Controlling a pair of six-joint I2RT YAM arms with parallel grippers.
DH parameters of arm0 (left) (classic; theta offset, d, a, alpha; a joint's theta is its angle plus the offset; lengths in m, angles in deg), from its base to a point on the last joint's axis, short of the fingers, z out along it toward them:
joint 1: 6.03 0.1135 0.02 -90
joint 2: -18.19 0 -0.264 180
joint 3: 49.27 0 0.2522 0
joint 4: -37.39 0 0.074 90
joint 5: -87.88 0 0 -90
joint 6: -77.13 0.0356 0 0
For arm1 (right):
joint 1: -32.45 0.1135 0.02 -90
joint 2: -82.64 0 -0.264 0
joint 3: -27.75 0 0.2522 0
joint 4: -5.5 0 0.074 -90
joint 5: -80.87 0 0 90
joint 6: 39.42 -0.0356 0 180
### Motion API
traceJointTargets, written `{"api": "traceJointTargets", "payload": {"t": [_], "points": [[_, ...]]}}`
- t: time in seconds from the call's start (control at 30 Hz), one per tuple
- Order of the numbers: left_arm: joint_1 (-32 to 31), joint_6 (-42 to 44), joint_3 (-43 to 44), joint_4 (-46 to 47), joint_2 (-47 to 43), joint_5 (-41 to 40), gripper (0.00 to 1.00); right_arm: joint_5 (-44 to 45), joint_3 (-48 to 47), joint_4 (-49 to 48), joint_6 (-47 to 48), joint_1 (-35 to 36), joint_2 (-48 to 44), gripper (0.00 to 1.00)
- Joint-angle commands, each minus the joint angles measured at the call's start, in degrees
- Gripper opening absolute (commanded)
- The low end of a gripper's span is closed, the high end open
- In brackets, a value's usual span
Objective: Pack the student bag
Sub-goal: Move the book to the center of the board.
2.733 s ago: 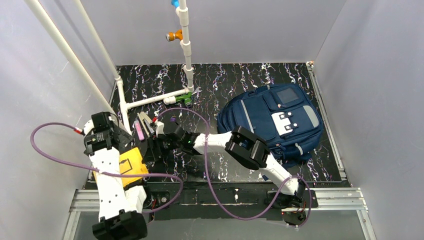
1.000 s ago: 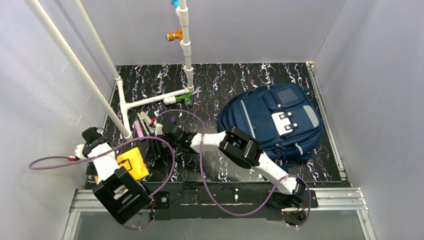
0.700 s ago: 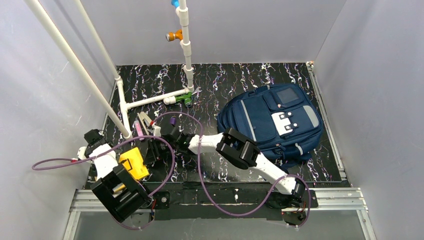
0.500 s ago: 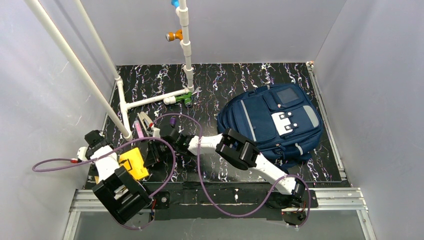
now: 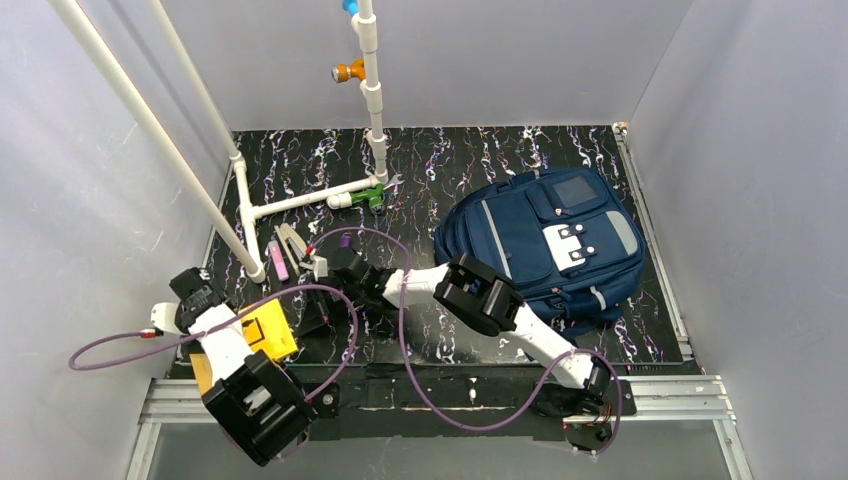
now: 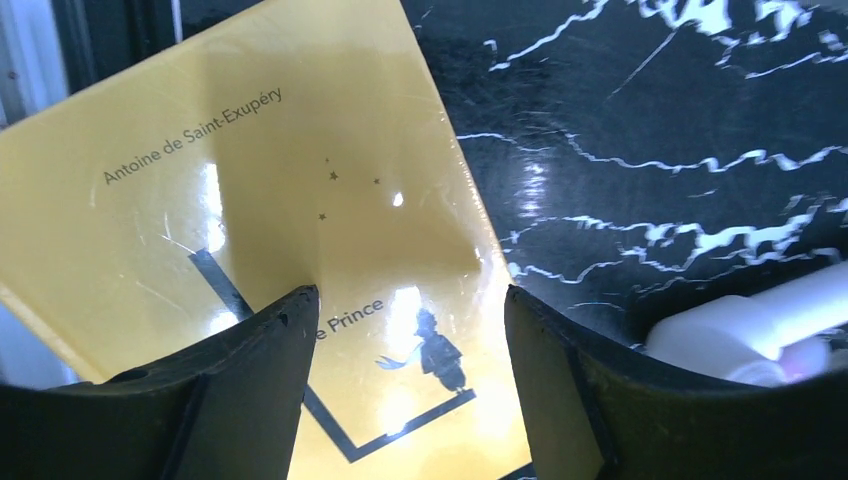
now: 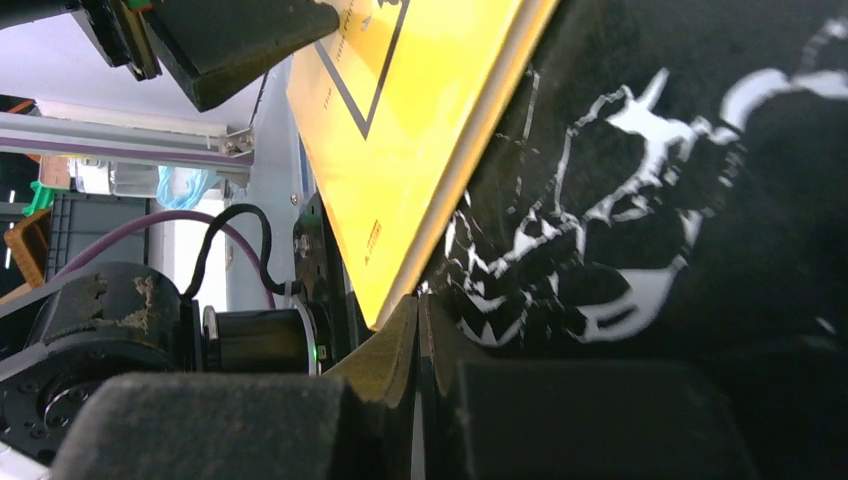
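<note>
At lower left, your left gripper (image 6: 408, 305) hangs jaws apart over the yellow book (image 6: 300, 170); mid-frame, your right gripper (image 7: 415, 312) is pressed together at the book's corner; the student bag (image 5: 545, 240) lies right of centre

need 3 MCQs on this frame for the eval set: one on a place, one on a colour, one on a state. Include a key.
1. Where does the student bag lie?
A) right half of the table
B) near-left corner
C) off the table

2. What colour is the book cover?
A) red
B) yellow
C) green

3. How do the left gripper's jaws stand?
A) shut tight
B) out of every view
C) apart above the book

Key:
1 A: the top view shows it right of centre.
2 B: the left wrist view shows a glossy yellow cover.
3 C: in the left wrist view the cover shows in the gap between both fingers.
</note>
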Motion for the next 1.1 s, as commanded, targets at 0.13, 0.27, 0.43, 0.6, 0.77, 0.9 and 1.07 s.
{"api": "traceJointTargets", "payload": {"t": [0.13, 0.27, 0.43, 0.6, 0.77, 0.9, 1.07], "points": [[-11.8, -20.8, -11.9, 0.2, -1.3, 18.5, 0.65, 0.2, 7.3, 3.2, 5.3, -4.3, -12.1, 0.09], [-19.8, -30.6, -11.3, -5.8, -5.8, 15.5, 0.66, 2.5, 9.2, 7.8, 10.1, -5.3, -15.2, 0.1], [-21.6, -36.7, -9.7, -15.8, -17.7, 8.6, 0.67, 1.4, 9.6, 3.4, 6.3, -5.2, -14.3, 0.12], [-21.9, -25.7, 0.2, -22.2, -16.2, -5.2, 0.78, 1.4, 6.7, 0.9, 1.1, -4.9, -10.7, 0.28], [-21.0, -16.8, 6.0, -21.6, -10.8, -13.0, 0.97, 1.6, 2.8, 0.3, -1.3, -4.9, -5.7, 0.44], [-15.3, -2.6, 8.5, -15.2, -4.7, -11.1, 0.98, 4.3, 0.1, 2.0, 0.0, -5.0, -3.1, 0.52], [-9.1, 18.8, 11.3, -6.8, 4.3, -9.6, 0.98, 5.9, -2.0, 4.9, 0.7, -5.2, -2.0, 0.54]]}}
